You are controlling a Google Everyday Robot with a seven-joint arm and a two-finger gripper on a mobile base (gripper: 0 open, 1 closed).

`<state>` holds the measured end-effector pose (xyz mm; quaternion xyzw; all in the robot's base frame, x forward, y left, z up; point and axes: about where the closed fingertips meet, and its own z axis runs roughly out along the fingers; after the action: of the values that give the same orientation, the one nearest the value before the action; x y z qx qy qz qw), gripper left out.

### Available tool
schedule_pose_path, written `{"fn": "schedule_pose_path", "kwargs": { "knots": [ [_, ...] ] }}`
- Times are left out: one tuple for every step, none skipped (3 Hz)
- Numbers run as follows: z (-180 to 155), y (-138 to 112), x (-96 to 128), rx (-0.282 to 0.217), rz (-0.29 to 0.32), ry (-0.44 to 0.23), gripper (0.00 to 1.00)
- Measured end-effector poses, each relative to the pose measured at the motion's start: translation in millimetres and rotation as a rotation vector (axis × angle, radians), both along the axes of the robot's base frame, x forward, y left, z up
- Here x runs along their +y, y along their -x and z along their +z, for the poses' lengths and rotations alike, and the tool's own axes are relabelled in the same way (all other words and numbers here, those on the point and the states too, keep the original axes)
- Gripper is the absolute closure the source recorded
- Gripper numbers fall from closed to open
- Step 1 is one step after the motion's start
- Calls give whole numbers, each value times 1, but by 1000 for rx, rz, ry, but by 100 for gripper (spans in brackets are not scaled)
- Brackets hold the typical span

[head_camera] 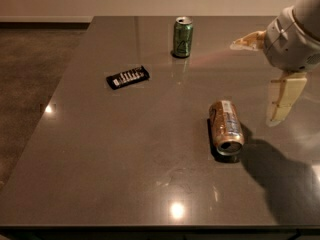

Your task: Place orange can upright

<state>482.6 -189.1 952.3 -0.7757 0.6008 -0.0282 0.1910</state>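
The orange can (226, 126) lies on its side on the dark grey table (125, 149), right of the middle, with its silver top facing the near edge. Its white and blue label patch faces up. My gripper (254, 84) hangs above the table at the right, just right of the can and apart from it. It is open and empty. One pale finger (247, 40) points left and the other finger (282, 100) points down. Its shadow falls on the table beside the can.
A green can (182, 36) stands upright near the table's far edge. A black flat packet (128, 77) with white marks lies left of the middle. The table's left edge borders a brown floor (30, 74).
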Motion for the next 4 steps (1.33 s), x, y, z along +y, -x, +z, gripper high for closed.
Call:
{"fn": "schedule_pose_path", "kwargs": {
  "knots": [
    [-7,0,2,-8,186,59,0],
    [-16,6,8,-26,374,133,0],
    [-28,14,16,-50,545,166,0],
    [-39,23,25,-70,706,194,0]
  ]
}}
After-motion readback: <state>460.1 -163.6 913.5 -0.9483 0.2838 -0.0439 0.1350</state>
